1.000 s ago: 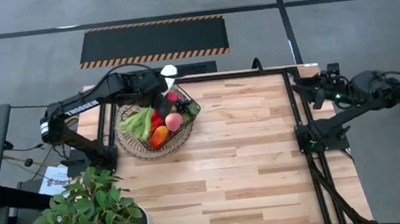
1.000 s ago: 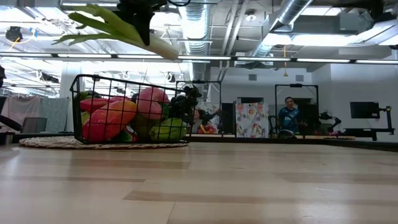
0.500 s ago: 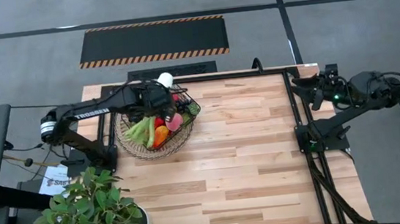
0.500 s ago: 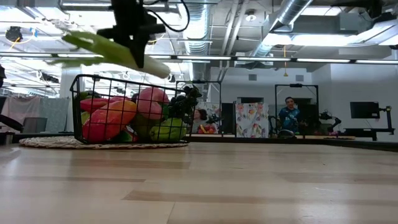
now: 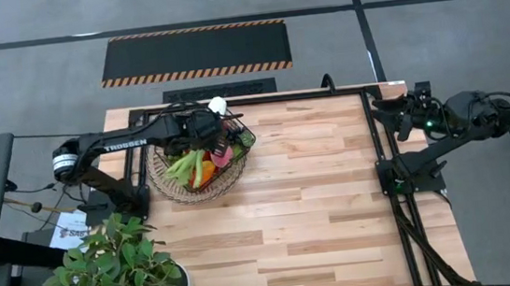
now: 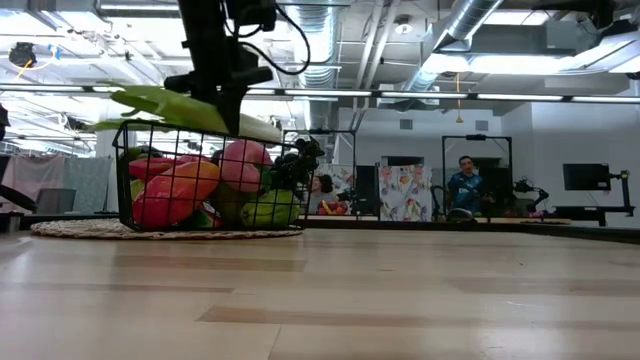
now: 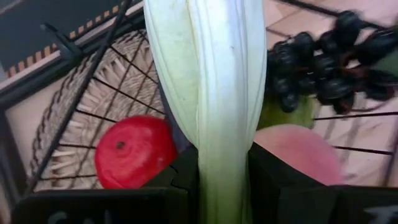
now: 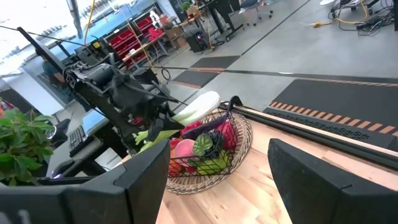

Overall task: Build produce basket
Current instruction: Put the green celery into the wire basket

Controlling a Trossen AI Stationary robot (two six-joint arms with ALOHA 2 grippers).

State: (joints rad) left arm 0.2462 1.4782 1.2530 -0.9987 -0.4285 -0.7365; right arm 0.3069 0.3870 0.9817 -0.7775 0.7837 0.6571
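Note:
The dark wire basket (image 5: 236,145) stands on a round woven mat (image 5: 177,190) at the table's far left. It holds a red apple (image 7: 134,152), a peach (image 7: 298,152), dark grapes (image 7: 323,62) and other produce. My left gripper (image 5: 205,129) is over the basket, shut on a long leek (image 6: 180,104). The leek's white end (image 5: 218,104) points to the far edge and its green leaves (image 5: 182,164) spread over the basket. My right gripper (image 8: 217,186) waits open at the table's far right corner (image 5: 402,115). My left gripper pinches the leek's pale stalk (image 7: 221,168) between its two fingers (image 7: 186,177), which come from above and lie across the stalk. The leek is tilted, with its white end (image 6: 265,128) down at the level of the basket rim. Whether it touches the rim or the produce, I cannot tell.
A leafy potted plant (image 5: 112,269) stands at the table's near left corner. A black frame (image 5: 297,97) runs along the far edge and down the right side by the right arm's base (image 5: 409,180). Bare wood (image 5: 308,204) fills the middle and near right.
My left gripper has moved down toward the basket, still shut on the leek. The leek has come down from well above the basket to the level of its rim, with the leaves now over the produce.

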